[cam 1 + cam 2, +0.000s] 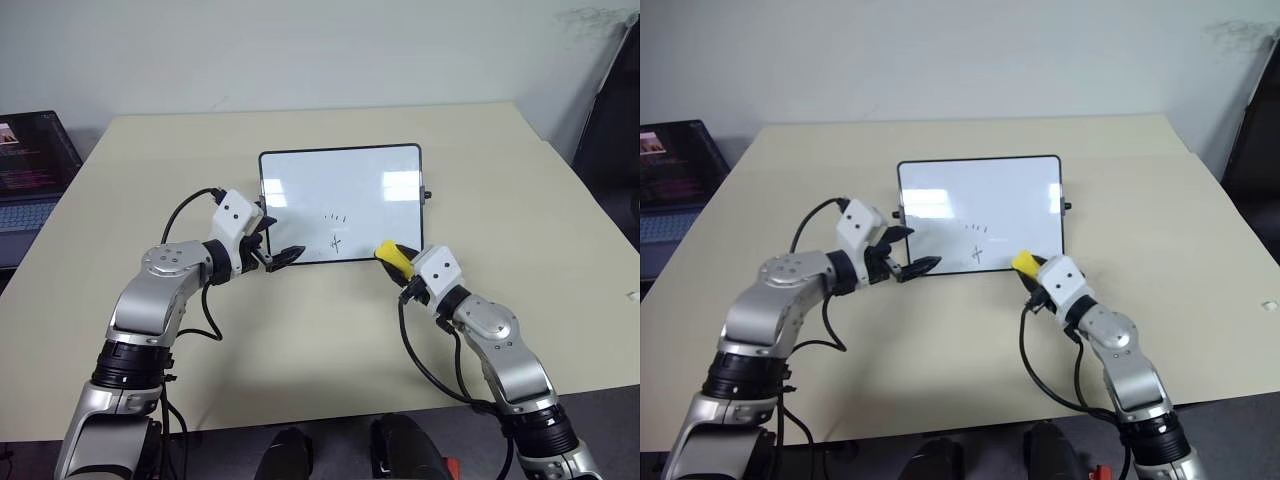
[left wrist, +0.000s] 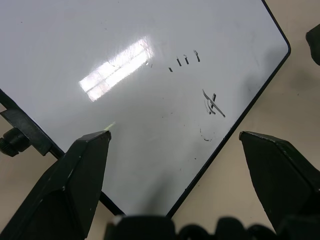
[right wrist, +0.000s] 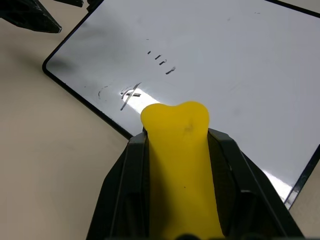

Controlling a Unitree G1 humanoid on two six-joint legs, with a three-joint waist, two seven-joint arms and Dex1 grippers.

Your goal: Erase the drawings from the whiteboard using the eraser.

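Centrally on the beige table (image 1: 330, 330) lies the whiteboard (image 1: 340, 185), flat, its black frame and small side knobs visible. Its drawings (image 1: 338, 232) sit in the lower middle of the white surface: a short row of dashes with a cross-like squiggle just below them, near the board's near edge. The right gripper (image 1: 398, 262) is clamped on the eraser (image 1: 392, 256), the yellow block gripped between both black fingers with its rounded end sticking out past them; it hovers at the board's near right corner, close to the frame, and whether it touches the board I cannot tell. The left gripper (image 1: 283, 256) is spread wide and grasps nothing, its fingers at the board's near left corner, one over the white surface and one past the edge over the table. Nothing lies between the eraser and the marks. A black cable (image 1: 185, 212) loops from the left wrist, another (image 1: 425, 360) hangs from the right forearm. Off to the robot's left, beyond the table edge, a laptop (image 1: 30, 170) stands open with a dark screen of text too small to read. A plain pale wall (image 1: 300, 50) runs behind the table. No brand or label is legible anywhere.
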